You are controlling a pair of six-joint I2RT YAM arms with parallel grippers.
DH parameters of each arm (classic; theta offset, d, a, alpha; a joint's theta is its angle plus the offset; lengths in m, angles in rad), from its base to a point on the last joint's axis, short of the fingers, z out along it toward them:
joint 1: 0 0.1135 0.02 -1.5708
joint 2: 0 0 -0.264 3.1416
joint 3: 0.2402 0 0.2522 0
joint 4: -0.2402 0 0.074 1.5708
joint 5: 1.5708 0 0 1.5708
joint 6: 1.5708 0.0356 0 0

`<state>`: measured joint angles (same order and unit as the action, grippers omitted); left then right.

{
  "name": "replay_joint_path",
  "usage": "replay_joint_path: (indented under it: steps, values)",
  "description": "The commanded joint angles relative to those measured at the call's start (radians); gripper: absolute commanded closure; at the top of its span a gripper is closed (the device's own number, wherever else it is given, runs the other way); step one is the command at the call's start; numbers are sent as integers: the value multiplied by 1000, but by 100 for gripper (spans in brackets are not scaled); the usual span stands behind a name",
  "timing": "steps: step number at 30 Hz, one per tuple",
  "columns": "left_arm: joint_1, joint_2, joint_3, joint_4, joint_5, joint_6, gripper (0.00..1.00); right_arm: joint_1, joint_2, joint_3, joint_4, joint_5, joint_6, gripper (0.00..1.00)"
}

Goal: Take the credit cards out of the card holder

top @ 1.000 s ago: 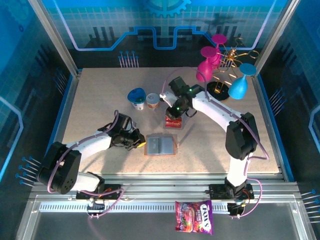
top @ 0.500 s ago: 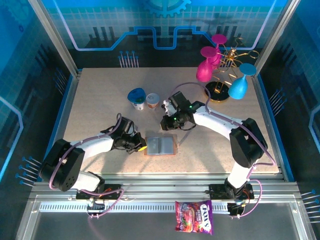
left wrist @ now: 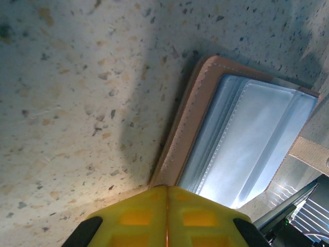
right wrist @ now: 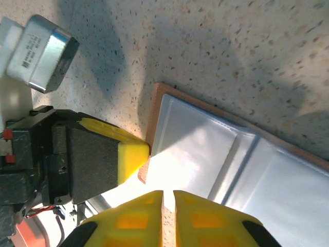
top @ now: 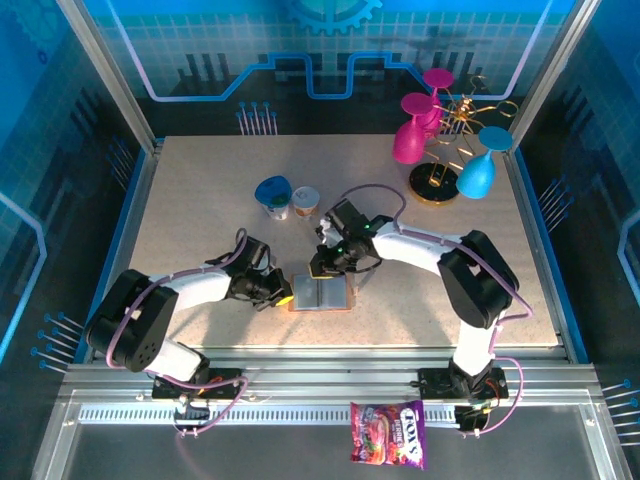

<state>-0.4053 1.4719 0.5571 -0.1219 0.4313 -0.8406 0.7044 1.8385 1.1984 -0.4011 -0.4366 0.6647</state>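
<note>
Looks nearly finished: card holder point(top: 322, 292) open at table centre, pockets seemingly empty. Pinned at 9 o'clock by shut left gripper point(left wrist: 166, 203); met at 12 by right gripper point(right wrist: 168, 203), almost closed, empty.

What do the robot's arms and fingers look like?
The left arm and right arm are white tubes with chunky black joints, and a thin purple cable loops along each. The left gripper and right gripper are black with blocky yellow finger pads.

A blue tub point(top: 272, 192) and a small tin point(top: 306, 201) stand side by side at eleven o'clock on the table point(top: 200, 200). A gold rack point(top: 440, 185) with pink glasses point(top: 412, 135) and a blue glass point(top: 478, 172) stands at two o'clock. A candy bag point(top: 388, 434) lies at six.
</note>
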Motion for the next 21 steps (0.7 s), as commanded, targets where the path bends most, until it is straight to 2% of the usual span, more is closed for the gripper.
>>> replay_joint_path:
  steps: [1,8,21]
  values:
    - [-7,6,0,-27,-15,32,92,31,41,12,17,-30,47,84]
    - [-6,4,-6,-28,-16,34,92,55,67,23,-1,6,79,74]
    - [-7,2,-8,-32,-17,35,92,66,104,22,1,-4,86,69]
